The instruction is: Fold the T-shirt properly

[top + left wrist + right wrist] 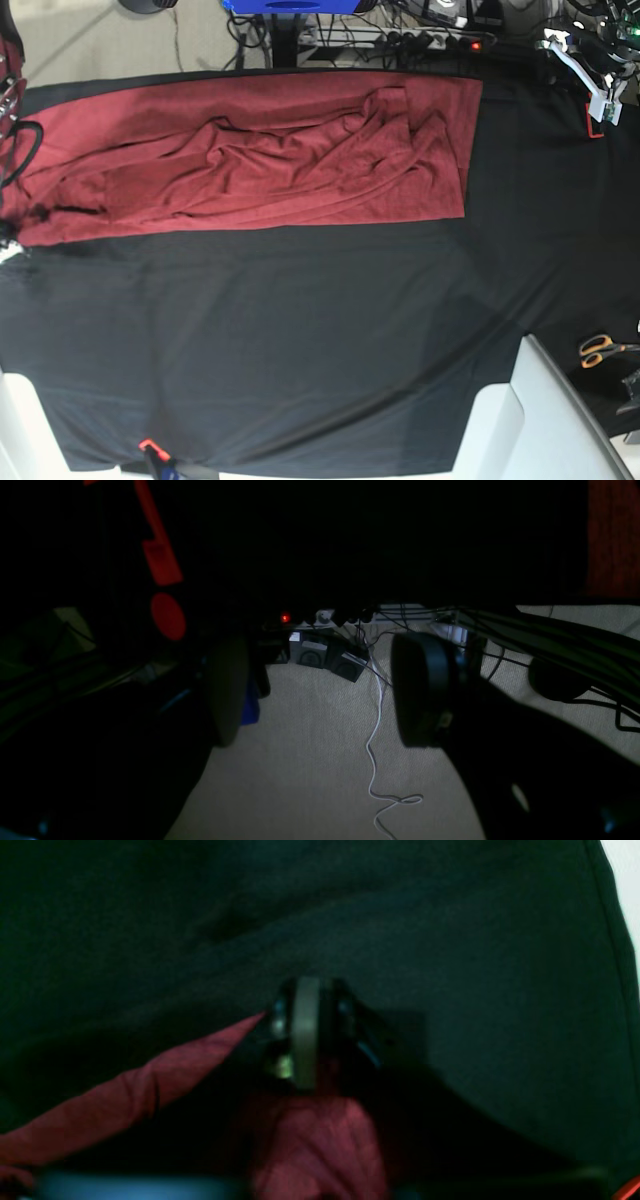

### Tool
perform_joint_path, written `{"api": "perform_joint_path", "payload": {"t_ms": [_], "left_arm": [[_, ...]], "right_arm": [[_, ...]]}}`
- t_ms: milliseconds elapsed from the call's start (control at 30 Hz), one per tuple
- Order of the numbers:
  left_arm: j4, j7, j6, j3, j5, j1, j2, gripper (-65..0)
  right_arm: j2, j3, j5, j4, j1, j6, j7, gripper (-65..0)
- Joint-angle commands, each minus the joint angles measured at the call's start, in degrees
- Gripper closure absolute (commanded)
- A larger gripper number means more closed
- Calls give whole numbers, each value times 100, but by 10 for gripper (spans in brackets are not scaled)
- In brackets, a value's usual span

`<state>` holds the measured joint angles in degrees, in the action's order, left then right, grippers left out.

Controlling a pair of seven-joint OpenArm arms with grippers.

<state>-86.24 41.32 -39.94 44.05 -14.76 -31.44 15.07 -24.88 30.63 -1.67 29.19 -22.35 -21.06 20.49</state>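
T-shirt fabric bunches just below the right hand, whose jaws stand close together; whether they pinch it I cannot tell. Left hand hangs wide and empty off the surface's far edge, over beige floor and cables. Spread rumpled, the shirt lies along the far edge of the black-covered surface. Scissors lie at the right edge.

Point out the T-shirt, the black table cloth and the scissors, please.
T-shirt (260,160): base view, on the wrinkled middle of the red fabric.
Black table cloth (300,340): base view, on a bare stretch below the shirt.
Scissors (600,350): base view, on the orange handles.
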Motion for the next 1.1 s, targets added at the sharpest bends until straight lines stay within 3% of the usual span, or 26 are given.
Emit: {"api": "perform_joint_path", "payload": {"t_ms": [0, 100, 333, 500, 700, 1067], "left_arm": [[-58, -66, -6, 47, -22, -34, 89, -431], [-75, -66, -6, 30, -22, -25, 89, -431], [-49, -66, -6, 56, -22, -34, 97, -431], [-58, -66, -6, 65, -22, -34, 97, -431], [-75, -66, -6, 47, -22, -34, 97, -431], [-66, -66, -6, 65, -22, -43, 97, -431]], "right_arm": [[-153, 0, -154, 118, -152, -246, 39, -189], [-153, 0, -277, 118, -213, -800, 206, -255], [-118, -43, -268, 83, -213, -800, 215, -254], [-118, -43, -250, 66, -213, -791, 215, -188], [-145, -43, -250, 83, -196, -422, 197, -240], [-118, -52, -250, 57, -143, -422, 206, -242]]}}
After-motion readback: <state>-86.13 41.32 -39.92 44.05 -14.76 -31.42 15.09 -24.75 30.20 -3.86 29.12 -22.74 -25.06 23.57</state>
